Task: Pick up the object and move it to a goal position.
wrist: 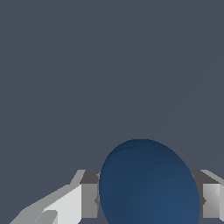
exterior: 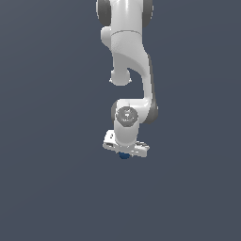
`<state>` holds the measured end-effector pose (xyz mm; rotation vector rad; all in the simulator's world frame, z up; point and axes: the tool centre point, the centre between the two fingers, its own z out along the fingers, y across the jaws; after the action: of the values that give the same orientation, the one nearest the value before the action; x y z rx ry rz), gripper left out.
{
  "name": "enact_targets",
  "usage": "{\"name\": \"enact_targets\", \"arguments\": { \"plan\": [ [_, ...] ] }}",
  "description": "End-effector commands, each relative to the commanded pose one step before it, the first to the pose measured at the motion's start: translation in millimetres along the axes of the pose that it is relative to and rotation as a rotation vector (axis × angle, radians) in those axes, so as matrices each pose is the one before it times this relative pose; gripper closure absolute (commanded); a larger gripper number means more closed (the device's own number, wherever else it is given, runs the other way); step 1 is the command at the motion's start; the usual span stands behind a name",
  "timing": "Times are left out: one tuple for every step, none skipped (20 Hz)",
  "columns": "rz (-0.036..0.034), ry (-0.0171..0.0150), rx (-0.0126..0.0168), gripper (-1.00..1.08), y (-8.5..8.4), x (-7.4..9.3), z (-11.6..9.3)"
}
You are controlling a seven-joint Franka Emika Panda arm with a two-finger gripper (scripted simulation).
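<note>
A: The object [wrist: 148, 183], that small dark blue sphere, sits right between the fingers [wrist: 89, 200] of the end effector [wrist: 146, 200]. In the wrist view a grey pad presses against each of its flanks, so I read the end effector as pinching it across the middle.

B: And from the exterior view?

A: Only a sliver of blue [exterior: 124, 156] peeks out just beneath the end effector [exterior: 126, 151], tucked under the white finger bar. I cannot tell whether it rests on the surface [exterior: 47, 188] or hangs clear; the grey backdrop gives no shadow to judge by.

B: How would you expect it to handle?

A: It looks smooth and hard, probably light, given how much narrower it is than the end effector. A ball like that touches flat pads at little more than a point on each side, so it could roll or squirt out if the grip sits off-centre.

B: So where should the hold be?

A: Across its widest line, pads opposite one another, as they appear now. I would keep the squeeze steady and carry it gently.
</note>
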<state>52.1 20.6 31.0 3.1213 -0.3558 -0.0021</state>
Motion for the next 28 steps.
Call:
{"name": "enact_targets", "arguments": {
  "plan": [
    [0.00005, 0.00121, 0.0003, 1.08, -0.15, 0.66, 0.03],
    [0.0, 0.0, 0.0, 1.08, 0.0, 0.0, 0.0],
    [0.0, 0.0, 0.0, 1.08, 0.0, 0.0, 0.0],
    [0.0, 0.0, 0.0, 1.08, 0.0, 0.0, 0.0],
    [0.0, 0.0, 0.0, 1.08, 0.0, 0.0, 0.0],
    [0.0, 0.0, 0.0, 1.08, 0.0, 0.0, 0.0],
    [0.0, 0.0, 0.0, 1.08, 0.0, 0.0, 0.0],
    [0.0, 0.0, 0.0, 1.08, 0.0, 0.0, 0.0],
    [0.0, 0.0, 0.0, 1.08, 0.0, 0.0, 0.0],
    [0.0, 0.0, 0.0, 1.08, 0.0, -0.22, -0.32],
    [0.0, 0.0, 0.0, 1.08, 0.01, -0.06, -0.24],
    [0.0, 0.0, 0.0, 1.08, 0.02, -0.18, -0.71],
    [0.0, 0.0, 0.0, 1.08, 0.04, -0.3, -1.18],
    [0.0, 0.0, 0.0, 1.08, 0.05, -0.42, -1.66],
    [0.0, 0.0, 0.0, 1.08, 0.07, -0.54, -2.14],
    [0.0, 0.0, 0.0, 1.08, 0.08, -0.66, -2.63],
    [0.0, 0.0, 0.0, 1.08, 0.1, -0.78, -3.12],
    [0.0, 0.0, 0.0, 1.08, 0.11, -0.9, -3.62],
    [0.0, 0.0, 0.0, 1.08, 0.13, -1.03, -4.12],
    [0.0, 0.0, 0.0, 1.08, 0.14, -1.15, -4.63],
    [0.0, 0.0, 0.0, 1.08, 0.16, -1.28, -5.15],
    [0.0, 0.0, 0.0, 1.08, 0.17, -1.41, -5.68],
    [0.0, 0.0, 0.0, 1.08, 0.19, -1.54, -6.23],
    [0.00031, -0.00046, 0.00041, 1.08, 0.43, -1.59, -6.56],
    [0.0, 0.0, 0.0, 1.08, 0.22, -1.81, -7.35],
    [0.0, 0.0, 0.0, 1.08, 0.24, -1.95, -7.94],
    [0.0, 0.0, 0.0, 1.08, 0.26, -2.09, -8.55],
    [0.0, 0.0, 0.0, 1.08, 0.28, -2.23, -9.18]
  ]
}}
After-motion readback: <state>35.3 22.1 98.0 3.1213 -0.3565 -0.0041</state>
